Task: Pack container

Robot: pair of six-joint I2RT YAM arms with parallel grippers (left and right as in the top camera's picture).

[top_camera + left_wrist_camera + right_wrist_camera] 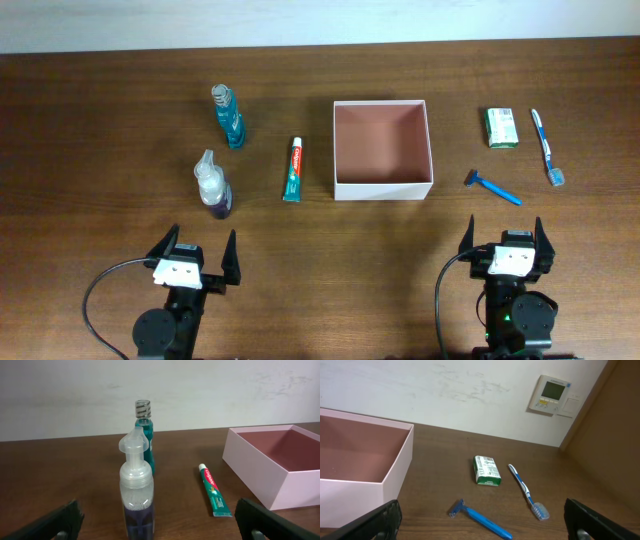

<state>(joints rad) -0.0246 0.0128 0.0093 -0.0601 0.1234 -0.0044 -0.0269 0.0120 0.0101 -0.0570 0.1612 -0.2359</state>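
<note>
Table [100,120] holds container [382,190], teal bottle [229,120], pump bottle [213,187], toothpaste [293,170], packet [502,128], razor [493,187], toothbrush [546,148].

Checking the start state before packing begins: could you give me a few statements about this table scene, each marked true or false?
1. The container is empty. True.
2. The toothpaste lies outside the container, on the left arm's side. True.
3. The razor lies inside the container. False: it lies on the table beside it.
4. Both bottles lie flat. False: the teal bottle and the pump bottle stand upright.
5. The left gripper and right gripper have open jaws, holding nothing. True.
</note>
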